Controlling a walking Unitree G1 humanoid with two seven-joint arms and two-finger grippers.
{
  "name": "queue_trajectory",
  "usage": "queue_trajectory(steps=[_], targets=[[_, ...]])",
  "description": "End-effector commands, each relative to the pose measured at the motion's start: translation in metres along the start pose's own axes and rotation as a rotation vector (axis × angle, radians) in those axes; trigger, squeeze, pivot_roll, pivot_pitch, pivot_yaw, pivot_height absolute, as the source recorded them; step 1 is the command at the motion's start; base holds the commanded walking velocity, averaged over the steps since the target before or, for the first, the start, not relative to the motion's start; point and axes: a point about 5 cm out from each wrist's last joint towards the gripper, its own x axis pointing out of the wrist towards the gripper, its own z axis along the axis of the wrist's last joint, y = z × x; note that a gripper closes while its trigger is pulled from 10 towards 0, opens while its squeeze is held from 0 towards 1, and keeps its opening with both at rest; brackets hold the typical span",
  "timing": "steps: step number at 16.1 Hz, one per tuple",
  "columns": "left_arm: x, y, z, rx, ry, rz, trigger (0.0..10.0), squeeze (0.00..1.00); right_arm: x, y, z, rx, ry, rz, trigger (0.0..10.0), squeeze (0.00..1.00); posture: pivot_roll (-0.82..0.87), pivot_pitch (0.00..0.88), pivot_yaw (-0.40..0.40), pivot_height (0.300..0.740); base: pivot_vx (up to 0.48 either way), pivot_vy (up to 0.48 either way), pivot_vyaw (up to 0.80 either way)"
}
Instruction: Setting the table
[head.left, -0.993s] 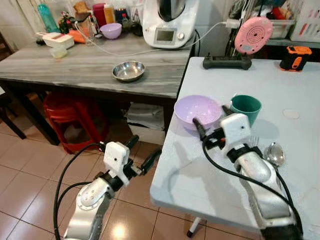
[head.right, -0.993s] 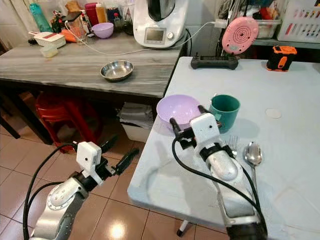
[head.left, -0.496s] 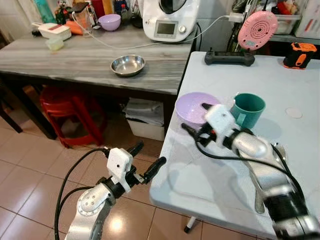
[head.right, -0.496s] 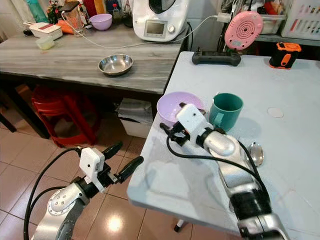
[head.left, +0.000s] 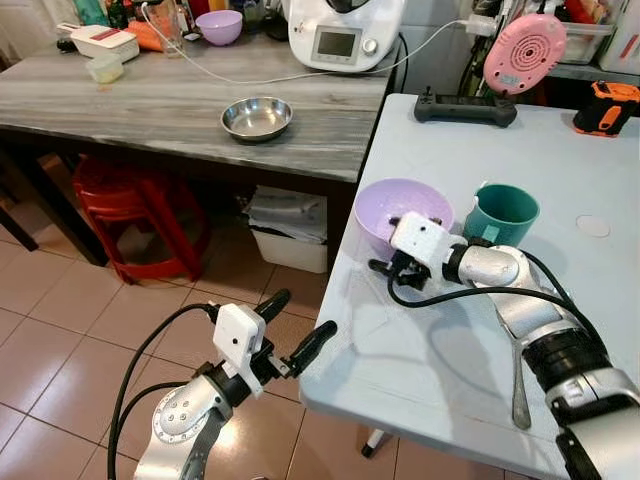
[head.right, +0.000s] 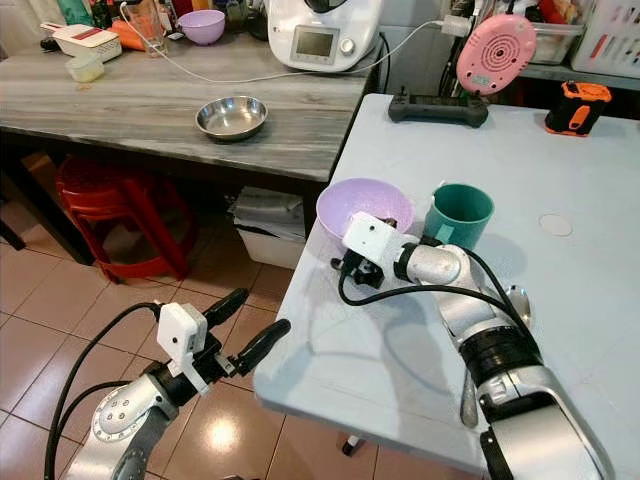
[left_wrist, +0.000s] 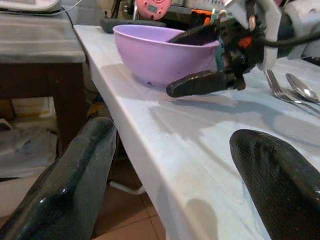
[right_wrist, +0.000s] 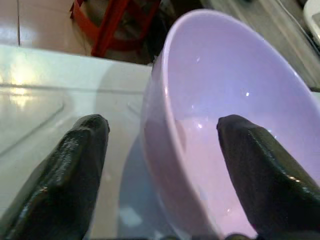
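The right gripper (right_wrist: 157, 150) straddles the near rim of the purple bowl (head.left: 392, 204) at the white table's (head.left: 440, 370) left edge, jaws wide apart — one finger (right_wrist: 250, 170) inside the bowl, the other (right_wrist: 75, 165) outside on the tabletop, not yet closed on the wall. A green cup (head.left: 503, 213) stands just beside the bowl, with a fork (left_wrist: 280, 90) and spoon (left_wrist: 302, 88) lying farther right on the table. The left gripper (head.left: 297, 330) hangs just off the table's near corner, over the tiled floor (head.left: 60, 310) — its fingers spread and holding nothing.
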Motion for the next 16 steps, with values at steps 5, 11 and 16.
queue_trajectory(steps=[5,11,16], targets=[[0.0010,0.0025,0.0046,0.017,0.006,-0.018,10.0,0.00,-0.0001,0.0013,-0.0006,-0.046,-0.017,0.017,0.0,0.00,-0.06,0.095,0.055,0.740,0.000,0.000,0.00],[0.0044,0.0019,0.0082,0.020,-0.022,-0.069,10.0,0.00,-0.0045,0.0019,-0.0034,-0.040,-0.039,0.017,0.0,0.00,-0.07,0.083,0.068,0.740,0.000,0.000,0.00],[0.0031,0.0037,0.0062,0.031,-0.013,-0.076,10.0,0.00,-0.0044,0.0022,-0.0003,-0.050,-0.060,0.032,0.0,0.00,-0.07,0.080,0.070,0.740,0.000,0.000,0.00]])
